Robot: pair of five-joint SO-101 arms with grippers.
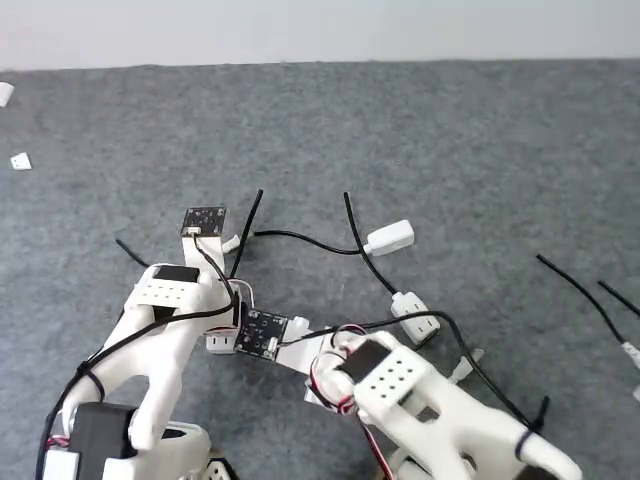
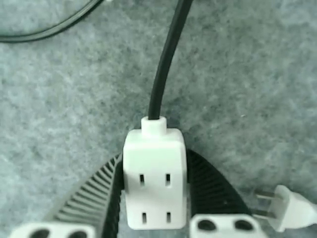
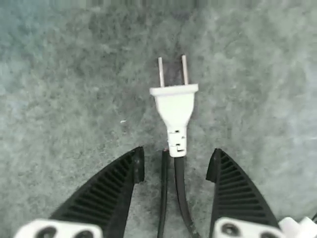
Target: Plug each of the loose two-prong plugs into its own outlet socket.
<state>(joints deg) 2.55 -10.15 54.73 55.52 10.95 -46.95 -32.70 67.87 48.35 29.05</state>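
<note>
A white outlet socket (image 2: 154,173) with two pairs of slots sits between the fingers of my left gripper (image 2: 154,163), which is shut on its sides. Its black cord (image 2: 166,64) runs straight away over the grey carpet. A loose white two-prong plug (image 2: 290,208) lies close beside that gripper, prongs pointing toward it. Another white two-prong plug (image 3: 174,106) lies flat on the carpet, prongs pointing away from my right gripper (image 3: 177,156). That gripper is open, its fingers on either side of the plug's cord just behind the plug body.
Both arms (image 1: 160,330) (image 1: 390,380) crowd the near middle of the carpet. Two more white cord ends (image 1: 390,238) (image 1: 415,315) with black cords lie to the right. Loose black cords (image 1: 580,285) cross the far right. Small white scraps (image 1: 20,160) lie far left.
</note>
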